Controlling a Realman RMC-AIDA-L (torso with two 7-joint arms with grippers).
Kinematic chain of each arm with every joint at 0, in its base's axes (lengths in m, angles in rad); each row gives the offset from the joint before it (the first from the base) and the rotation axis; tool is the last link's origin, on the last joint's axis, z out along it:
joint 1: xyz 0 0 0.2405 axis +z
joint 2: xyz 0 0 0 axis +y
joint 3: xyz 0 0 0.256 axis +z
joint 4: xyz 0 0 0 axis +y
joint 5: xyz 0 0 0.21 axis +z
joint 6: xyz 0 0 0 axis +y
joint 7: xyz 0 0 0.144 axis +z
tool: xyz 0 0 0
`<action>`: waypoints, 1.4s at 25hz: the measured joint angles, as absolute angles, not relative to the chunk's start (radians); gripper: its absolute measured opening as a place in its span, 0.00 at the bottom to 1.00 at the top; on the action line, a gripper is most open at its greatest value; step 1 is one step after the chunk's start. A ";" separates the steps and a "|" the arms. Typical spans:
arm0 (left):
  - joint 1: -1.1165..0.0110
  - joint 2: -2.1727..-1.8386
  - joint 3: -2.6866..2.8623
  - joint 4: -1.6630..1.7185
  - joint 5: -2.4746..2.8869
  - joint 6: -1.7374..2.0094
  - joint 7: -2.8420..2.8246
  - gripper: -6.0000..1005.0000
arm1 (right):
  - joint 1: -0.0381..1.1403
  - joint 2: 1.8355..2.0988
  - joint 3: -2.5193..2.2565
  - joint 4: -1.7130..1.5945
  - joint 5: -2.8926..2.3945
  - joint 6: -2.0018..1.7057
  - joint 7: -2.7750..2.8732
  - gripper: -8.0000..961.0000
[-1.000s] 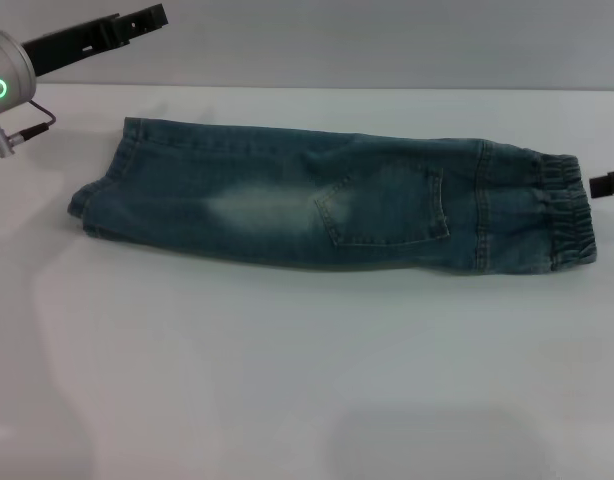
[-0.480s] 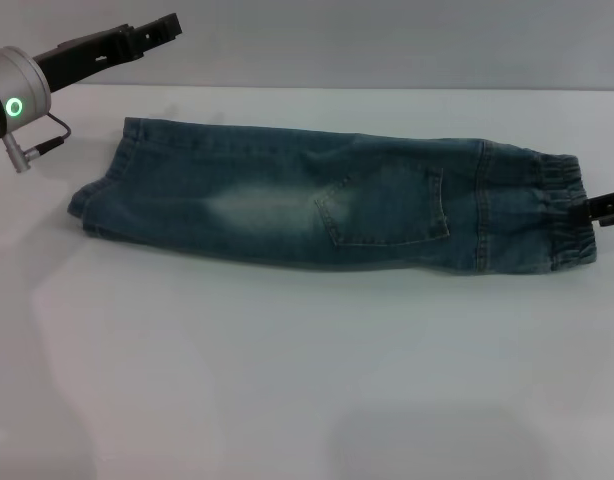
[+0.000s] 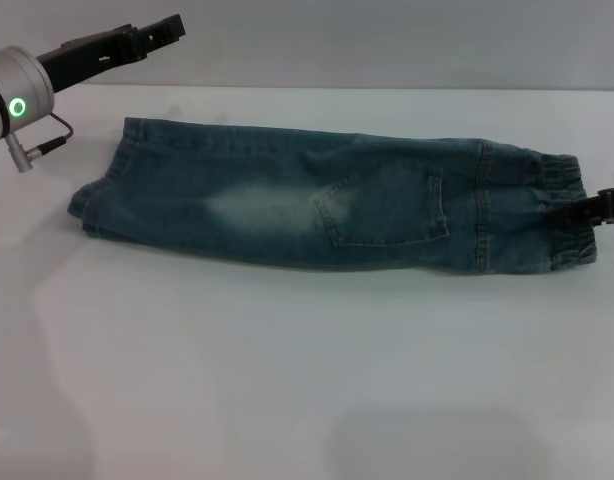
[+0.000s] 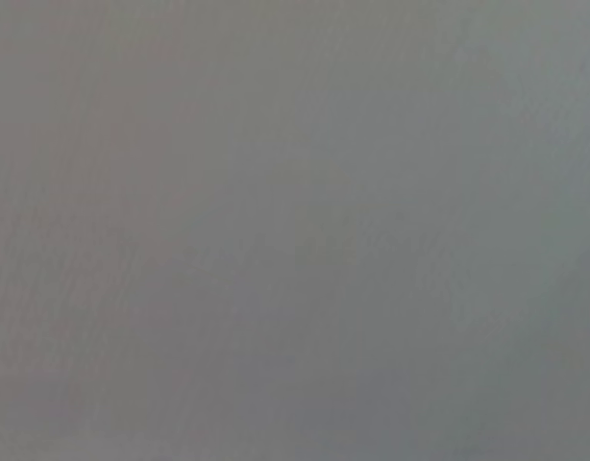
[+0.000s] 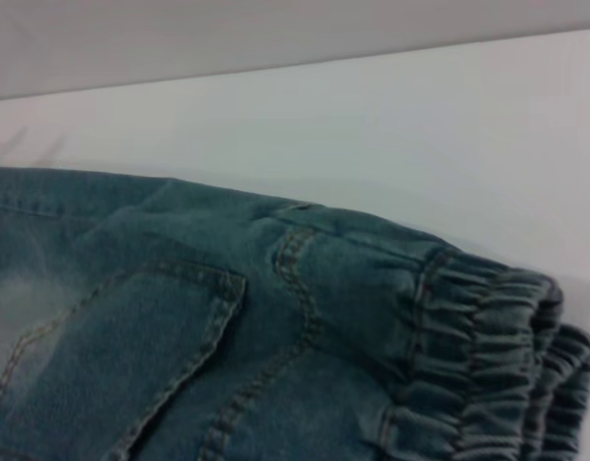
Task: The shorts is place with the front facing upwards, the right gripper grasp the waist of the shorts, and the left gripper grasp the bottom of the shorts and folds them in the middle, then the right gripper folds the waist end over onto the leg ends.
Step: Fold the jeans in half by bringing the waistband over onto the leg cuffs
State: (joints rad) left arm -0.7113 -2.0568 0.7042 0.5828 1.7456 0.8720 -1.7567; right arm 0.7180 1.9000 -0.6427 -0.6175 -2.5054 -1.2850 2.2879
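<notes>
Head view: blue denim shorts (image 3: 327,205) lie already folded lengthwise mid-table. Your right gripper (image 3: 599,207) touches the puckered elastic waistband (image 3: 565,210), finger state unclear; pinch both layers. Left gripper (image 3: 152,34) hovers far-left, unclear too.

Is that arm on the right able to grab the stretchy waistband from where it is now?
Probably yes. The right gripper sits right at the waistband edge, with nothing between them, and the shorts lie flat on the table. Whether it already grips cannot be seen.
</notes>
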 joint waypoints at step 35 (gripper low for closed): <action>-0.720 -2.065 0.706 0.513 1.709 0.867 -1.676 0.81 | 0.749 1.956 -0.650 -0.595 -2.497 -1.294 2.176 0.18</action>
